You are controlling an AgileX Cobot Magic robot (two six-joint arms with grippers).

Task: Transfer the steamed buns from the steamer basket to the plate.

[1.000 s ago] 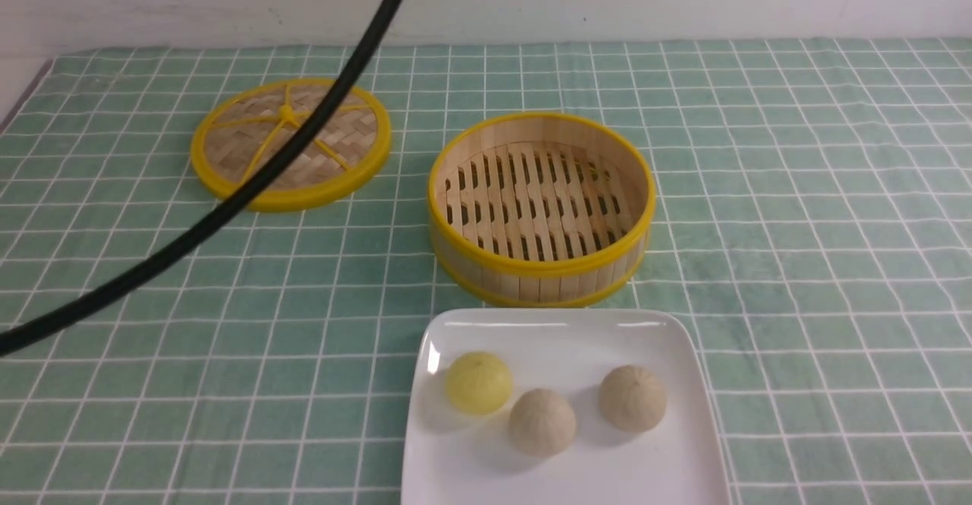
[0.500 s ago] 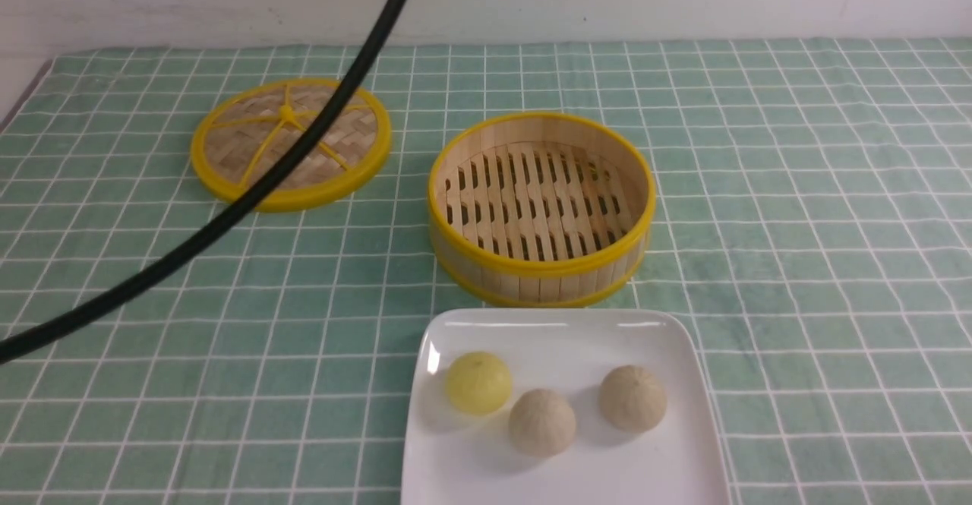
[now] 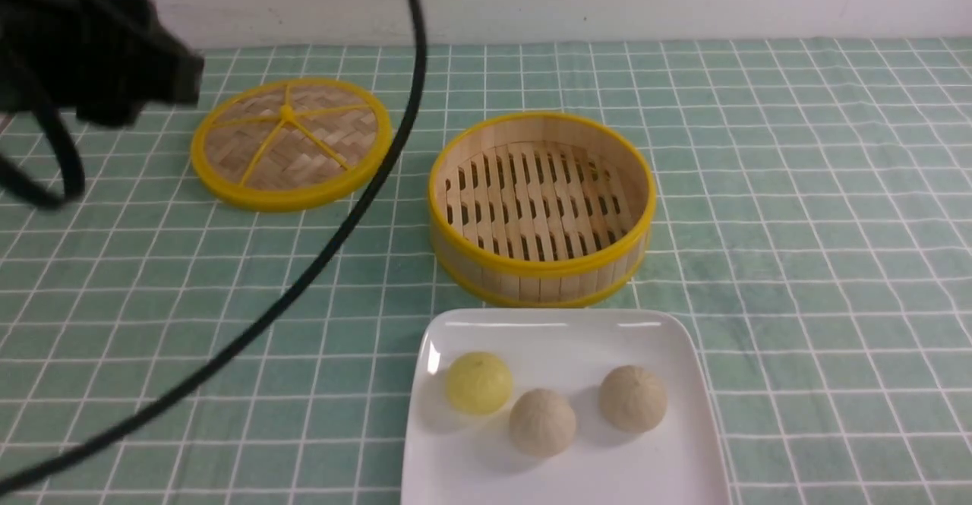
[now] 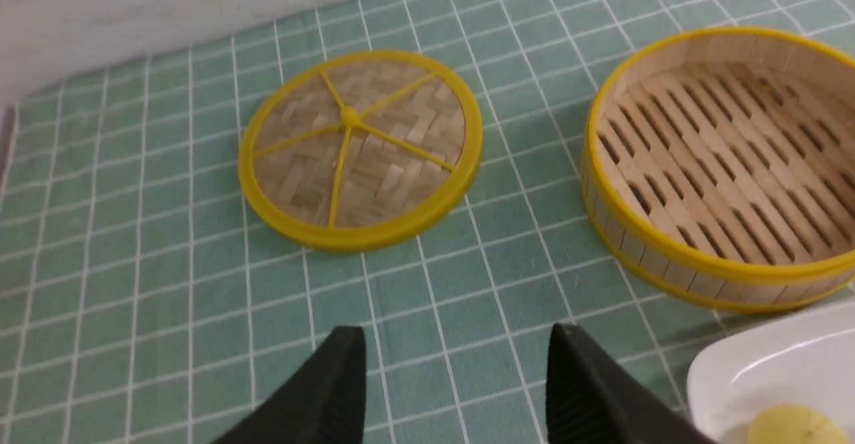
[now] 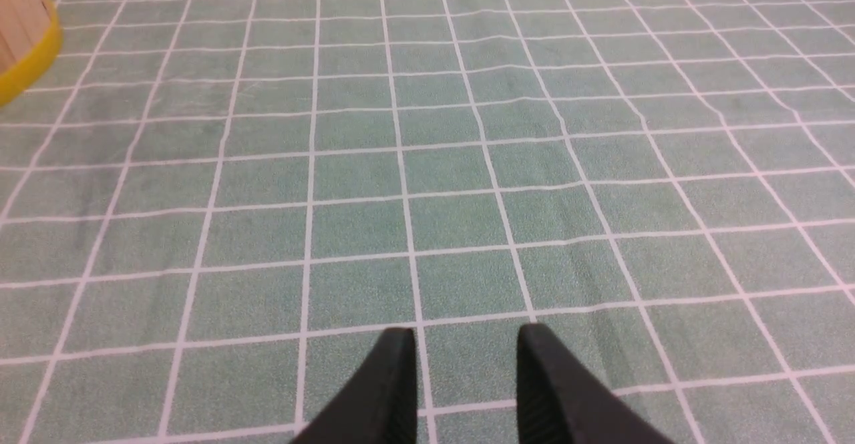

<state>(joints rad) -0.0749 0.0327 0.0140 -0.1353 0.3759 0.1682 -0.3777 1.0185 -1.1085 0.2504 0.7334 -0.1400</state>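
Three steamed buns lie on the white plate [image 3: 562, 338] at the front: a pale yellow one [image 3: 478, 382] and two beige ones [image 3: 541, 422] [image 3: 632, 398]. Just behind the plate, the steamer basket [image 3: 541, 268] stands empty. My left gripper [image 4: 457, 337] is open and holds nothing; it hangs high up to the left of the lid, with the plate corner [image 4: 755, 370] and the yellow bun [image 4: 795, 424] off to its right. My right gripper [image 5: 465, 334] is open with a narrower gap, empty, over cloth well away from the basket's edge [image 5: 23, 37].
The flat woven lid [image 3: 290, 143] lies on the green checked cloth at the back left. My left arm's black body [image 3: 99, 49] shows at the upper left, and a black cable [image 3: 334, 247] loops across the left half. A white wall bounds the far side.
The left arm's black body has come into the front view at the upper left, and its cable has swung to the right. Buns, basket, plate and lid have not moved.
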